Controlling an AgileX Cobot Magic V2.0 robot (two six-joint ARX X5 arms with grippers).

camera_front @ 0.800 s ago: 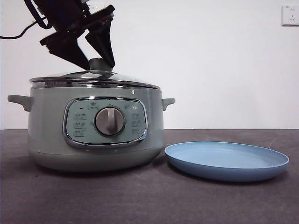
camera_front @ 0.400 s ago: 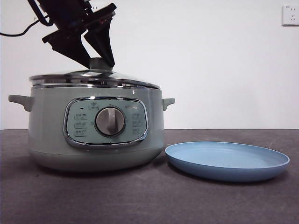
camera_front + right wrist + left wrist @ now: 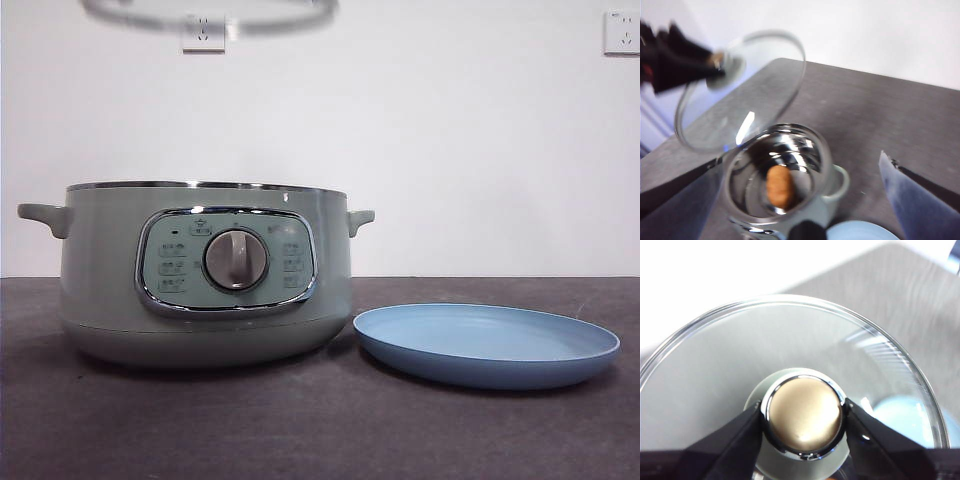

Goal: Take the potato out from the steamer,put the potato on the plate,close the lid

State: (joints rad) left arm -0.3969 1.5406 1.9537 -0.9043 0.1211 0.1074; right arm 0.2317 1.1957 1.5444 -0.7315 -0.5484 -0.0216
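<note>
1. The left gripper [image 3: 802,415] is clamping the knob of the lid [image 3: 790,365] between its two jaws and holding the lid in the air above the steamer [image 3: 205,270]; in the front view only the lid's blurred rim is showing at the top edge.
2. The right gripper [image 3: 800,200] is hanging over the open pot with its jaws spread wide and nothing between them.
3. The potato [image 3: 779,186] is lying on the shiny bottom inside the steamer, roughly at the centre. The plate [image 3: 487,345] is sitting on the tabletop [image 3: 320,430] at the steamer's 3 o'clock, just beside its base, and is carrying nothing.
4. Handling, as a judgement: the potato is looking firm, light and matte, so it is unlikely to slip. Taking it across its narrow middle is looking safest, with the gripper keeping off the steel walls.
5. The glass lid is looking fragile and fairly heavy, with its weight hanging from the small smooth knob, so it could swing or slip.
6. Against the earlier front frames, the lid is no longer sitting on the pot: it is now raised almost out of view, and the dark arm over it is gone from that view.
</note>
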